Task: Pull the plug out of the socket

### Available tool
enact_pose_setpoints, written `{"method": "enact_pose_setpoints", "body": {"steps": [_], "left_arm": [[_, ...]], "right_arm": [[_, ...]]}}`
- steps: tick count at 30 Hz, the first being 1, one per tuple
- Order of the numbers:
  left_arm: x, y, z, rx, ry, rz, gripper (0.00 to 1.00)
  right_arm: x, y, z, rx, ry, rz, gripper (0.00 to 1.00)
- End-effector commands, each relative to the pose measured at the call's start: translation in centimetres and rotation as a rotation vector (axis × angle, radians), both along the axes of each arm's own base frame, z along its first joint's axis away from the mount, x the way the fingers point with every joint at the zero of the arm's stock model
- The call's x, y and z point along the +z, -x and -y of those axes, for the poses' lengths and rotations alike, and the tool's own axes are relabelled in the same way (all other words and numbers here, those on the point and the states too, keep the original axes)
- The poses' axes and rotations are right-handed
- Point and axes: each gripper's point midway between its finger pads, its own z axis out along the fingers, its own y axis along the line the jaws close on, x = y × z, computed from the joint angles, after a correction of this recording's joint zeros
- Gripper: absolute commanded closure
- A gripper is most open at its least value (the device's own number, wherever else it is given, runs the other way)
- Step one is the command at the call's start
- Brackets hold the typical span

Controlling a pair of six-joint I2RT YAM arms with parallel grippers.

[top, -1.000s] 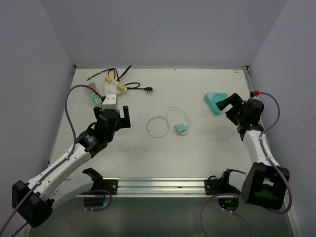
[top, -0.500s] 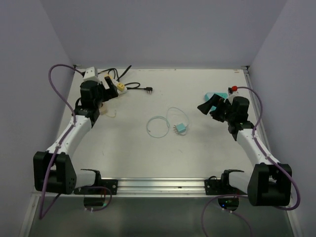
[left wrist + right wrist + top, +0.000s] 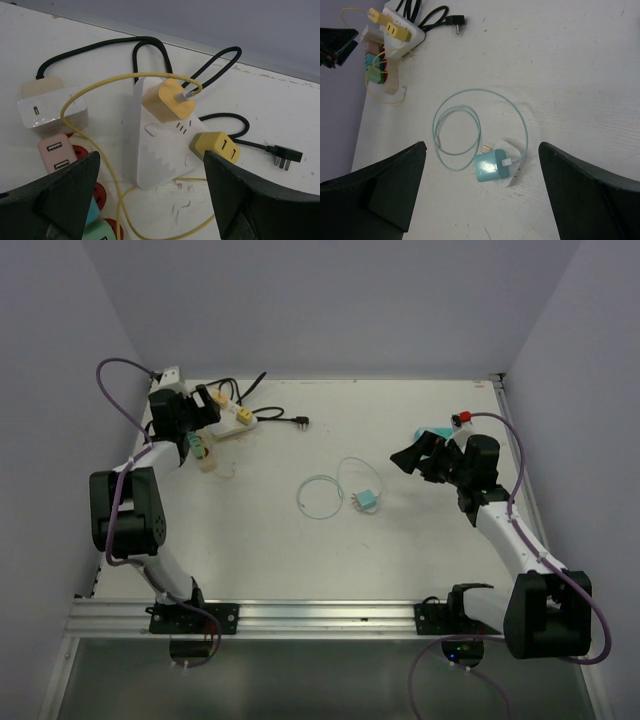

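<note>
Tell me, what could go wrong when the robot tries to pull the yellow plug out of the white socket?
1. Nothing pins down the white socket block, so it may lift along with the yellow plug.
2. The yellow cable loops over that plug, and the left end effector could snag it.
3. A second yellow plug sits close by, so the robot might grab the wrong one.

White table (image 3: 420, 560), bit scuffed and speckled, boxed in on three sides by plain lavender-grey panels: back wall (image 3: 330, 300), left wall (image 3: 50, 390), right wall (image 3: 595, 350). Aluminium rail (image 3: 320, 612) along near edge. Lighting soft, even - only faint shadows.
</note>
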Motion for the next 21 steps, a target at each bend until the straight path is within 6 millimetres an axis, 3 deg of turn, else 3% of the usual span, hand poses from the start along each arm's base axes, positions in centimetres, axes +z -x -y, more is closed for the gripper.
{"method": "enact_pose_setpoints", "body": {"steps": [1, 9, 21], "left_arm": [[2.8, -3.0, -0.5, -0.113, -0.040, 0.128, 0.12], [-1.5, -5.9, -0.3, -0.239, -0.068, 0.009, 0.19], [-6.0, -6.0, 0.2, -0.285, -0.040, -0.109, 0.19]], "right_arm": [[1.5, -0.1, -0.5, 0.041, 0.010, 0.076, 0.02], [1.0, -0.4, -0.5, 0.043, 0.018, 0.064, 0.02], [0.5, -0.6, -0.5, 0.044, 0.019, 0.051, 0.02]]}}
